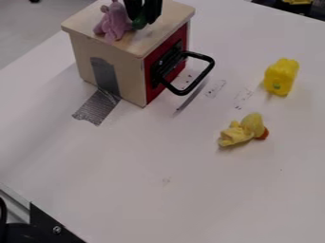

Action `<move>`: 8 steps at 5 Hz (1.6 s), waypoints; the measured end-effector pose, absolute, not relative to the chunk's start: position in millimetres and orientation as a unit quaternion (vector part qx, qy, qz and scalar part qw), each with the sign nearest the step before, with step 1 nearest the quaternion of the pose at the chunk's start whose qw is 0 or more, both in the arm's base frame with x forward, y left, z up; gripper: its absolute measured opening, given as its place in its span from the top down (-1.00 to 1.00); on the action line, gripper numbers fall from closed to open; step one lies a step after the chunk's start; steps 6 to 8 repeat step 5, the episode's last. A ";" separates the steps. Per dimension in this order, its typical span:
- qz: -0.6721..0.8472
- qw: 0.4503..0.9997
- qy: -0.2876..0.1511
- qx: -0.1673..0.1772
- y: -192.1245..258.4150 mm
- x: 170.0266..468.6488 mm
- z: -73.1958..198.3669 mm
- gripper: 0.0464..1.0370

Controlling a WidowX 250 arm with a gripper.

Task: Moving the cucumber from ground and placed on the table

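Note:
At the top of the camera view, the black gripper [145, 12] hangs low over the wooden top of a small box. The green cucumber [138, 22] shows in part at the gripper's lower end, just right of a pink plush toy. The rest of the cucumber is hidden by the gripper, and whether it is held or touches the box top is unclear. The white table [152, 161] spreads around the box and towards the front.
The wooden box [127, 71] has a red front with a black handle [203, 76] sticking out to the right. The pink plush toy [114, 21] sits on its top. A yellow plush toy [244, 130] and a yellow block-like object [281, 77] lie at the right.

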State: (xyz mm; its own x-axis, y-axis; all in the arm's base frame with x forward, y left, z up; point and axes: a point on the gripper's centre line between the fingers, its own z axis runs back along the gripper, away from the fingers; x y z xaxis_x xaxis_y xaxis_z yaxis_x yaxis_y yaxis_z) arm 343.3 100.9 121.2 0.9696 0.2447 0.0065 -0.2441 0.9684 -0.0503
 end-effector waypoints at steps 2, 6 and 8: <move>0.121 0.992 0.005 -0.021 101.5 339.8 116.0 -0.31; 0.111 0.994 -0.022 -0.004 103.6 340.4 161.6 -0.92; 0.111 0.994 -0.022 -0.004 103.6 340.4 161.6 -0.92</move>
